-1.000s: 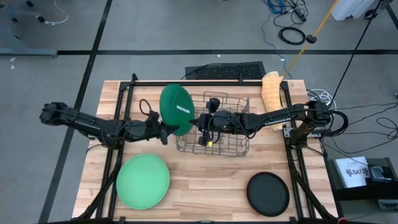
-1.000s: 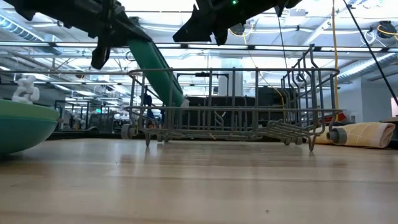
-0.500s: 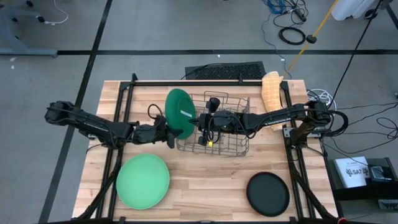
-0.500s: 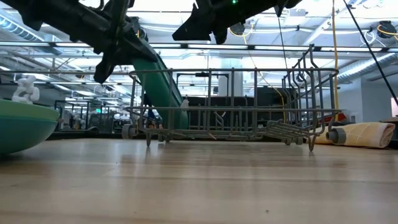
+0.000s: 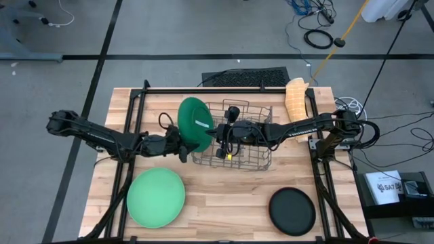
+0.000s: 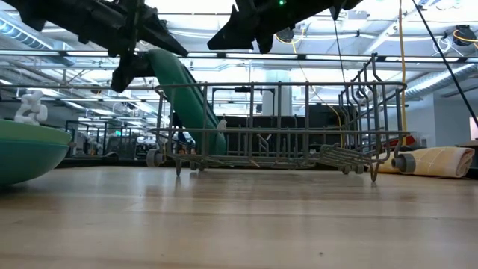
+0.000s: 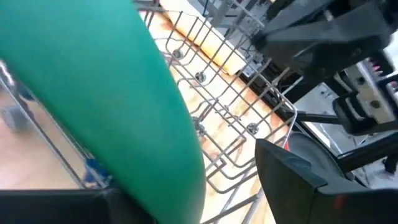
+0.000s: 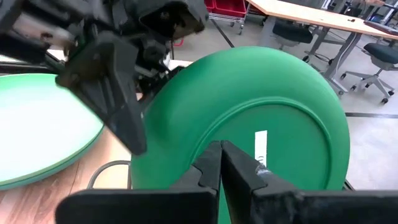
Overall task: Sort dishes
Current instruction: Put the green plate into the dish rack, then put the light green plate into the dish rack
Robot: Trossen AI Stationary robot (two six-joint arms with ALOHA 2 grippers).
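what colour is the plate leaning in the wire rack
Teal-green, with a small white label on its face; the plate shows best in the right wrist view.

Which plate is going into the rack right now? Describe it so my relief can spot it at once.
Find the grey wire rack at the table's middle. Leaning on edge in its left end, by the left gripper, is the teal-green plate. It is the only plate tilted up; the light-green plate and black plate lie flat.

Grey wire rack (image 5: pixel 234 139) mid-table; beige rolled cloth (image 5: pixel 295 98) at far edge.
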